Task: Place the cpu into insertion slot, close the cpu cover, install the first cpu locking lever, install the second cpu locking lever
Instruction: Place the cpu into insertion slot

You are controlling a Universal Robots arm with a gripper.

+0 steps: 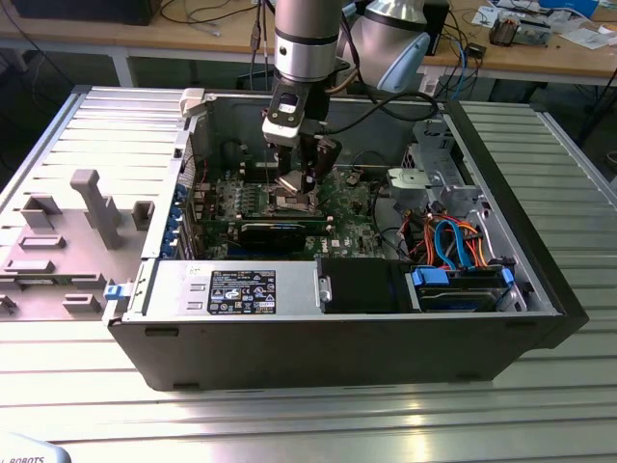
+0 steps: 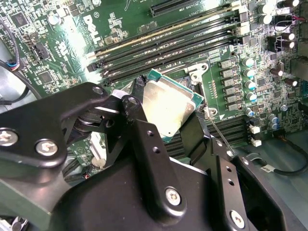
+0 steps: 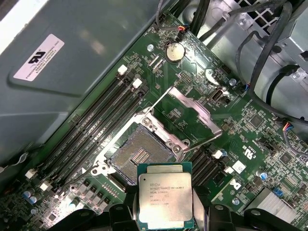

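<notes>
Silver-grey cpu (image 3: 166,202) sits clamped between your gripper's (image 2: 167,109) two black fingers, hovering just above the green motherboard (image 3: 236,122) beside the bare insertion slot (image 3: 137,155); the cpu cover (image 3: 190,113) stands flipped open beyond it.

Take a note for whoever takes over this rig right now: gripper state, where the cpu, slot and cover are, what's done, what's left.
Gripper: shut on the cpu, gripping it by two opposite edges above the motherboard.
Insertion slot: uncovered and empty; the cpu hangs close to it, not seated.
Cpu cover: swung open, clear of the slot.
Done: cpu picked up and brought to the board.
Left: seating the cpu, closing the cover, both locking steps.
</notes>
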